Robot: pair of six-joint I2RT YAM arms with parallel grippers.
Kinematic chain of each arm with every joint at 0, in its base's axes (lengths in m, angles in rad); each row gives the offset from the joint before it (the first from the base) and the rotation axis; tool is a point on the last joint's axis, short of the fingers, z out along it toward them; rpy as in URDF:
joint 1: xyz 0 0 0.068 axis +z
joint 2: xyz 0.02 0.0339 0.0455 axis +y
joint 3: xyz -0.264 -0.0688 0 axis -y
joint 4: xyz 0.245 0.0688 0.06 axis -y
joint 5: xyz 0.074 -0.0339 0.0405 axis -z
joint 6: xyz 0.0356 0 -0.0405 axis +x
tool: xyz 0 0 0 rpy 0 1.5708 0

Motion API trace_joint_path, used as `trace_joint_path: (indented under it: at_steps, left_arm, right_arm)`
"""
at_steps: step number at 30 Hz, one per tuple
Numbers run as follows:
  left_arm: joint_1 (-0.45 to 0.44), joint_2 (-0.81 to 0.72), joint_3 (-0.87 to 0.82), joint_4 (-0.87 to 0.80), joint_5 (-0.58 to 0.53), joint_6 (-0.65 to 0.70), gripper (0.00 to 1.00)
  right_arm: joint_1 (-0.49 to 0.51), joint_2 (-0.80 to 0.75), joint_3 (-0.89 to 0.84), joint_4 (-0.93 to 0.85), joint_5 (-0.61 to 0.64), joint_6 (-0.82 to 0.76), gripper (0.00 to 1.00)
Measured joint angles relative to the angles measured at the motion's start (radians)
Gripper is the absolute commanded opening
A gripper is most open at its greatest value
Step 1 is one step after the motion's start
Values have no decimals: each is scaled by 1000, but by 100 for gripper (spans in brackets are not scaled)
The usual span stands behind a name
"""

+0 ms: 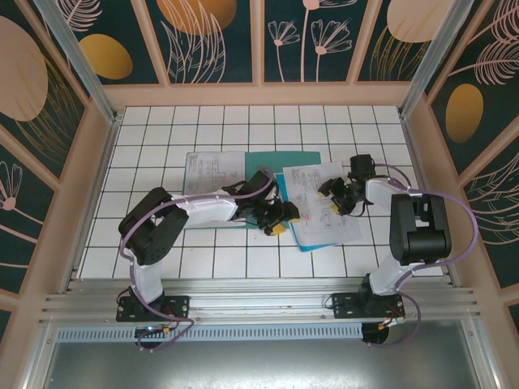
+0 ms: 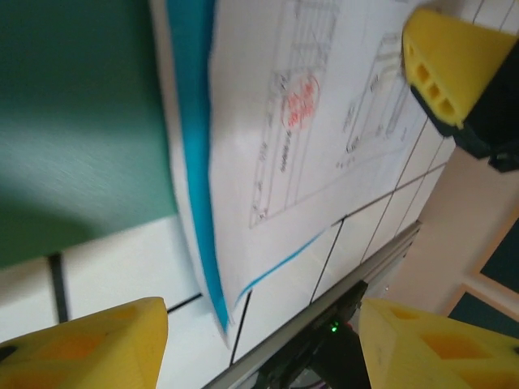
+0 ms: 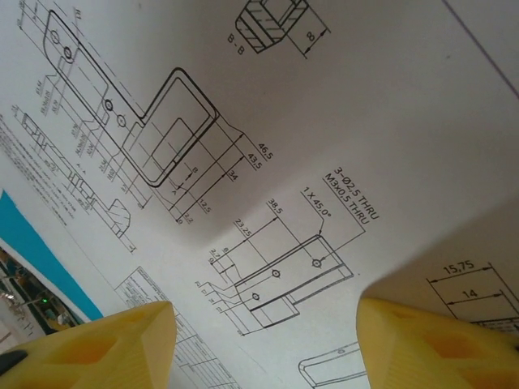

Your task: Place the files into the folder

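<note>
The dark green folder [image 1: 285,159] lies flat at the table's middle back, and its cover shows in the left wrist view [image 2: 81,121]. Files lie over its right front: a white printed sheet [image 1: 323,203] on a cyan-blue sheet [image 1: 302,240]. Another white printed sheet [image 1: 212,172] lies on the left half of the folder. My left gripper [image 1: 277,220] is open at the stack's near left corner [image 2: 223,312], with nothing between its yellow fingers [image 2: 89,344]. My right gripper [image 1: 339,198] is open, low over the white drawing sheet [image 3: 268,162]; a cyan strip [image 3: 32,235] shows at the left.
The white tiled table [image 1: 190,256] is boxed in by wooden walls [image 1: 259,93] at the back and sides. An aluminium rail [image 1: 259,304] runs along the near edge, close to the stack's corner [image 2: 340,284]. The right gripper's yellow finger [image 2: 442,65] shows in the left wrist view.
</note>
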Motion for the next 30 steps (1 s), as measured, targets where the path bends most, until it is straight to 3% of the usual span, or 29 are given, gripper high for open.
trace_joint_path:
  at_steps: [7,18,24,30]
  left_arm:
    - [-80,39,-8,31,-2,-55,62]
    - [-129,74,-10,72,-46,-129,57]
    - [-135,90,-3,94,-72,-164,44]
    - [-140,111,5,106,-98,-179,20]
  right_arm:
    - [-1,0,-4,0,-4,-43,62]
    - [-1,-19,-16,-27,4,-134,62]
    - [0,-32,-27,-32,3,-143,62]
    - [2,-47,-44,-32,-12,-134,64]
